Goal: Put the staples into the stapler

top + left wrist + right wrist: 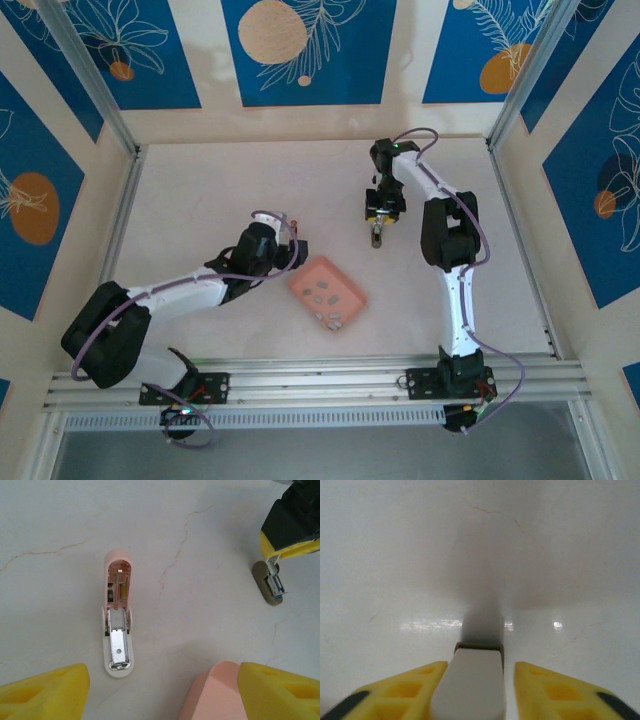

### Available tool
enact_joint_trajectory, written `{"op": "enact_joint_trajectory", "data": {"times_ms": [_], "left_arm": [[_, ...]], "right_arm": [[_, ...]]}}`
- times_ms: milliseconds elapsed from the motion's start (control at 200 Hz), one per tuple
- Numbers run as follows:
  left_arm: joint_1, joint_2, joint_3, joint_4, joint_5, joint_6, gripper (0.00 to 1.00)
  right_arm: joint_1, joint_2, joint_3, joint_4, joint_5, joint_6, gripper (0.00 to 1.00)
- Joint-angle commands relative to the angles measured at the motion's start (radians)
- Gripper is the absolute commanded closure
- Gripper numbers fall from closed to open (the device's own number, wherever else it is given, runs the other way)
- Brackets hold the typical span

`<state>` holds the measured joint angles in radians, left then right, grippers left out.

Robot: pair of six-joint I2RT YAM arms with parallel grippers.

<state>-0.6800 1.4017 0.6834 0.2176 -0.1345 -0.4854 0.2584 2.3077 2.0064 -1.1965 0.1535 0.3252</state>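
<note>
The left claw (160, 700) is open wide near the middle of the counter (200, 200). The pink stapler (118, 625) lies open just ahead of it. The staples (320, 292) lie in the pink tray (340, 278), closer to the front edge. The right claw (477, 685) has a grey piece (267, 582) between its fingers. I cannot tell if it grips it.

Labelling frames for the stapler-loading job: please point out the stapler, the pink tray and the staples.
stapler (119, 621): left wrist view, grey metal channel at its middle.
pink tray (342, 279): top view, its far right rim.
staples (320, 295): top view, one grey strip inside the tray.
</note>
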Motion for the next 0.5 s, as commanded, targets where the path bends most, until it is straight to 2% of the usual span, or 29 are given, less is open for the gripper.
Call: {"op": "enact_joint_trajectory", "data": {"times_ms": [0,325,410,495], "left_arm": [[0.010,-0.012,0.025,-0.002,-0.034,0.028,0.23],[0.017,-0.054,-0.038,0.065,-0.096,-0.002,0.21],[0.026,-0.067,-0.066,0.098,-0.063,-0.015,0.20],[0.047,-0.063,-0.071,0.094,0.006,-0.025,0.20]], "right_arm": [[-0.001,-0.009,-0.012,0.000,-0.021,-0.005,0.54],[0.005,-0.180,-0.063,0.002,-0.010,0.041,0.50],[0.018,-0.274,-0.132,0.025,-0.040,0.089,0.50],[0.044,-0.396,-0.266,0.090,-0.125,0.173,0.50]]}}
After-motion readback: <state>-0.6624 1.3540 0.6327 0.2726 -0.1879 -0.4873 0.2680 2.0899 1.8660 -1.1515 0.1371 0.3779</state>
